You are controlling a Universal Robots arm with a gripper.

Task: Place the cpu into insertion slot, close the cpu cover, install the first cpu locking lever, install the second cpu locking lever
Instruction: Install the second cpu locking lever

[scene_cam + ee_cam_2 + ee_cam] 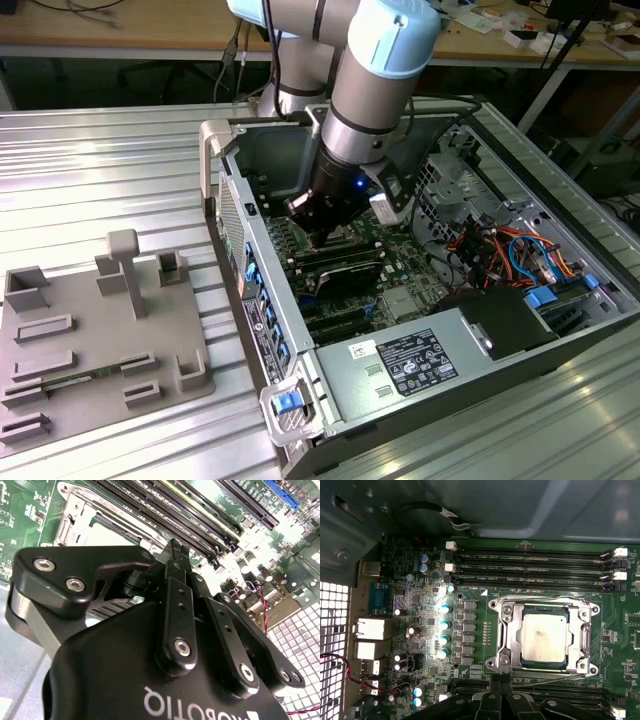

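The cpu (543, 639), a silvery-tan square, lies in the insertion slot (506, 611) on the green motherboard. The cpu cover (583, 641), a silvery frame, lies flat around the chip. A thin wire lever (555, 679) runs along the socket's edge nearest my fingers. My gripper (501, 681) is shut with nothing between its fingers, its tips just off that edge and close to the lever. In the second wrist view the gripper (174, 549) points at the board beside the socket (95, 522). From the exterior view the gripper (318, 230) reaches down inside the open computer case (232, 215).
Long black memory slots (535, 562) flank the socket on two sides. Capacitors (443, 625) and rear ports (370, 630) stand beside it. The power supply (400, 365) and orange and blue cables (510, 250) fill the case's other end. A grey fixture plate (100, 340) lies on the exterior view's left.
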